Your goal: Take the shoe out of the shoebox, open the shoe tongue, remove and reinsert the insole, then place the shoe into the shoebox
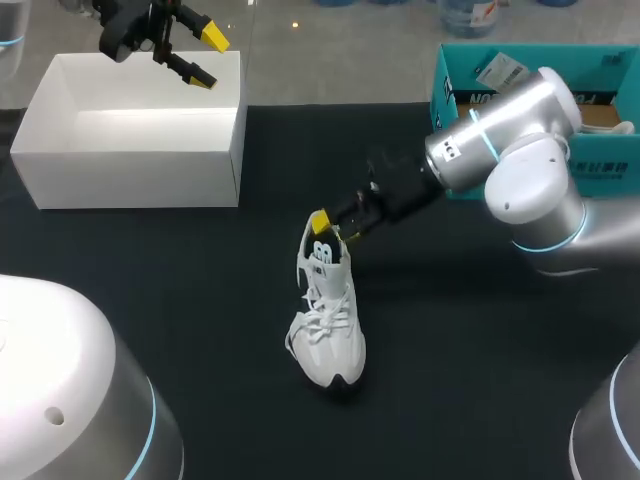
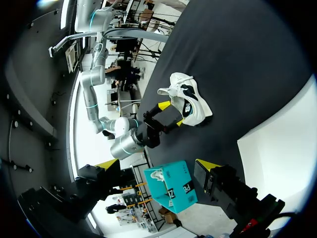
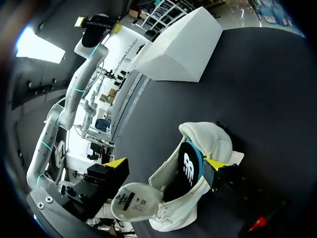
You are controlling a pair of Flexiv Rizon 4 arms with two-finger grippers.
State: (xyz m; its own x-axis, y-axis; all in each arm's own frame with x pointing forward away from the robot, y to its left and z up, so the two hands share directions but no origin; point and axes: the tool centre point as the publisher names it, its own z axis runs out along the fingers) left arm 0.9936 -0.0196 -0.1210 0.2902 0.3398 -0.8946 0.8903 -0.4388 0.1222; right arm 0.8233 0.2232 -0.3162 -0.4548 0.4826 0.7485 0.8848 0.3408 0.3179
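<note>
I judge the task about halfway: the white lace-up sneaker (image 1: 325, 325) is out of the box and stands on the black tabletop (image 1: 480, 350), toe towards me, well apart from the open white cardboard shoebox (image 1: 130, 160), which shows nothing inside. In the right wrist view the padded white tongue (image 3: 131, 201) is folded forward with its label side up, so that step looks done. The black insole with a blue edge (image 3: 189, 166) lies down inside the shoe, and I cannot tell whether it has yet to come out or is already back in. My right gripper (image 1: 335, 227) sits at the heel with its fingers spread, one tip against the insole and the other clear of the shoe, so it grips nothing. What remains is any work left on the insole and carrying the sneaker into the box. My left gripper (image 1: 207, 58) hangs spread and empty over the shoebox's far rim and may crowd the drop. A teal cardboard box (image 1: 458, 95) sits at the far right, out of the path
</note>
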